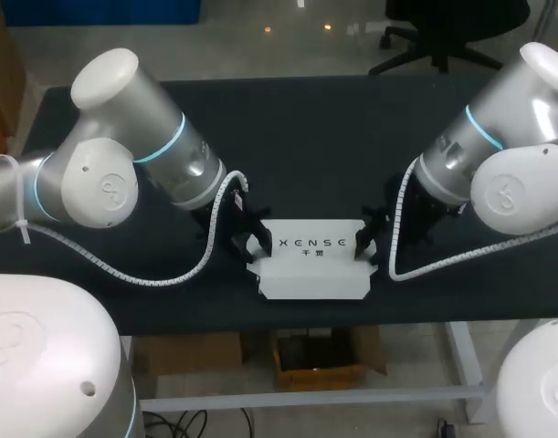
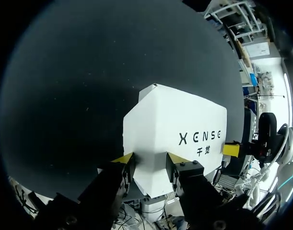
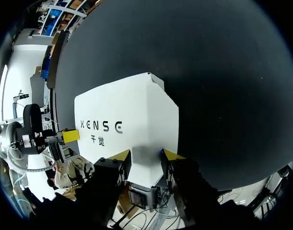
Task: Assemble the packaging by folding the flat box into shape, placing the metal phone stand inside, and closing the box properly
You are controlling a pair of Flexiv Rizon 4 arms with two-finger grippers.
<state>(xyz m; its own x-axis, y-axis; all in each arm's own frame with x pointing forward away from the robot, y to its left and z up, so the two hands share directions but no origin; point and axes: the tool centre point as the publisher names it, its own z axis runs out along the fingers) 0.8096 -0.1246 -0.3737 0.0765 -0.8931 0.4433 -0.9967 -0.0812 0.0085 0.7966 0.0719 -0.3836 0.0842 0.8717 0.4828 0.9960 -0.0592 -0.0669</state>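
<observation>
A white cardboard box (image 1: pixel 310 265) with dark print on its upper panel sits near the table's front edge, partly folded, with a flap lying flat toward the front. My left gripper (image 1: pixel 245 239) holds the box's left end. In the left wrist view the box (image 2: pixel 180 120) has that end between both yellow-tipped fingers (image 2: pixel 123 158) of the left gripper (image 2: pixel 150 160). My right gripper (image 1: pixel 363 239) clamps the opposite end; in the right wrist view the box (image 3: pixel 132 120) sits between the right gripper's (image 3: pixel 145 155) two tips. The metal phone stand shows in no view.
The black table (image 1: pixel 315 137) stretches wide behind the box and to both sides. Its front edge (image 1: pixel 260 315) runs just below the box's flat flap. Cables hang from both wrists beside the box.
</observation>
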